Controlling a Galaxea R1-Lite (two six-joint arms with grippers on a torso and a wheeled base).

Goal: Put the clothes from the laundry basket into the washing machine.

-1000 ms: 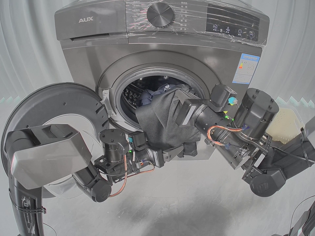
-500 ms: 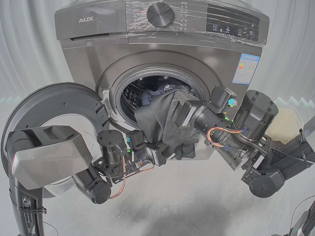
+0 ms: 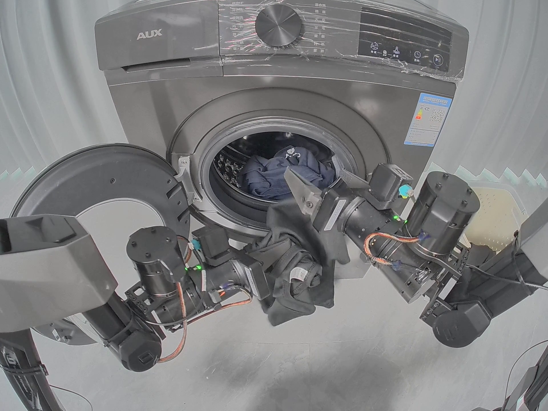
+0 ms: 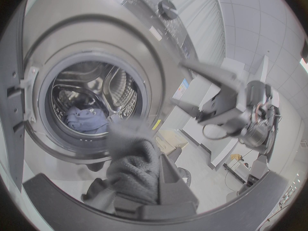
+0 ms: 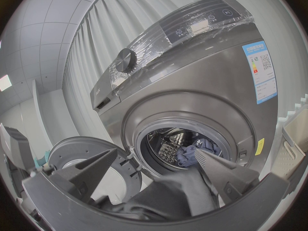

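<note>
Dangling garment (image 3: pixel 297 289): is hanging from clamped jaws of left gripper (image 3: pixel 273 274), near washing machine (image 3: pixel 171 98).
Right gripper (image 5: pixel 155 154): jaws are gaping wide.

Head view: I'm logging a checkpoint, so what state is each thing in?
Washing machine door, open wide.
Drum, holding a blue garment.
Black garment, hanging outside the drum, below the opening.
Left end effector, shut on the black garment.
Right end effector, open, empty.

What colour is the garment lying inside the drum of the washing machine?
The garment is dark blue; the head view shows it best.
</note>
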